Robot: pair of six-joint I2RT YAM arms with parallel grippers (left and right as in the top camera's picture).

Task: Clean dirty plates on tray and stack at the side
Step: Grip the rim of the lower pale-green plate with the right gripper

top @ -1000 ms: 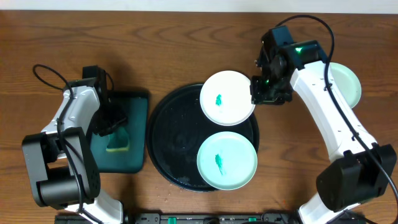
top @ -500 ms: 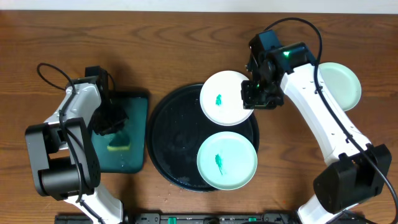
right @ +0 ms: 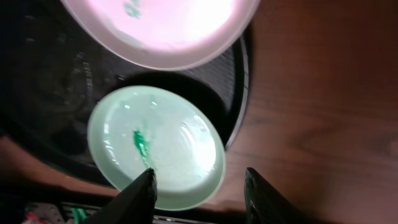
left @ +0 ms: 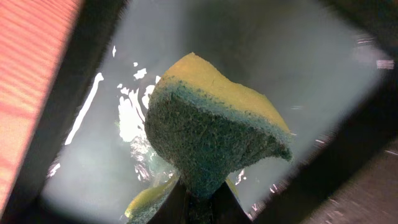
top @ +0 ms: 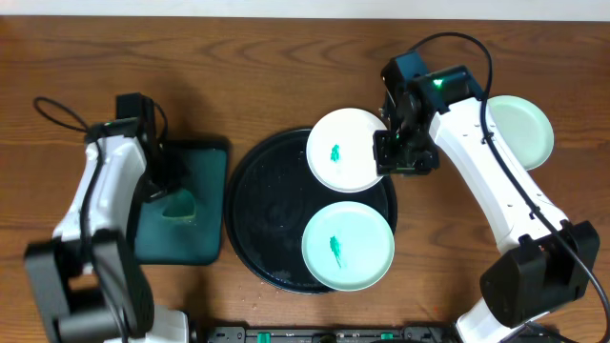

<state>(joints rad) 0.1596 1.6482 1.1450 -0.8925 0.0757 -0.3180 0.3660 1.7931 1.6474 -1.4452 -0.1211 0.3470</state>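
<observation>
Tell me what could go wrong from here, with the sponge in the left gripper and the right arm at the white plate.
1. The white plate rests across the black tray's rim; the open right gripper at its edge may shove or tip it instead of gripping it.
2. The left gripper pinches only a narrow part of the sponge above the wet teal tray; it may slip out, or drip on the wooden table.

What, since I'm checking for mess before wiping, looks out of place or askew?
The white plate overhangs the upper-right rim of the black tray, partly off it. It and the mint plate on the tray carry green smears at their centres.
</observation>
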